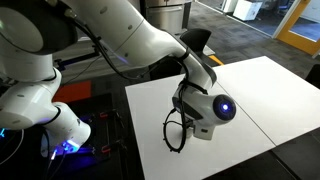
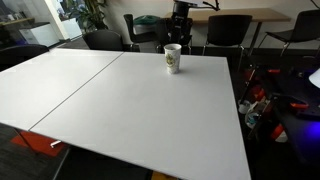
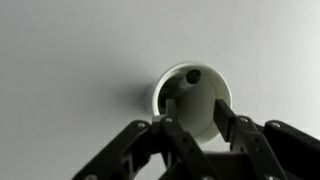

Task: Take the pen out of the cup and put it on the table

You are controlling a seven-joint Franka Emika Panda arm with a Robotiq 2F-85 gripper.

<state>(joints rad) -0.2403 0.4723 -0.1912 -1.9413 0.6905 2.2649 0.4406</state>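
Your gripper (image 3: 197, 120) is hanging straight above the cup (image 3: 195, 98) in the wrist view. Its 2 dark fingers (image 3: 174, 135) are standing partly apart, with the cup's mouth showing between them, and they are gripping nothing. The pen (image 3: 193, 76) is sitting inside the cup, its dark end leaning against the rim on the side farthest from the fingers.

In an exterior view, the whitish cup (image 2: 172, 58) is standing upright on the white table (image 2: 130, 115), and the gripper (image 2: 179, 28) is hovering directly above it. Whether the pen is showing over the rim cannot be told at that size. The table's thin dark seam (image 2: 75, 91) is running off to 1 side of the cup, well apart from it. Dark chairs (image 2: 228, 30) are lining the table edge beyond the cup.

In an exterior view, the white arm (image 1: 140, 35) is reaching out over the table (image 1: 260, 95), and its wrist is hiding the cup. A black cable (image 1: 175, 135) is looping beside the wrist.
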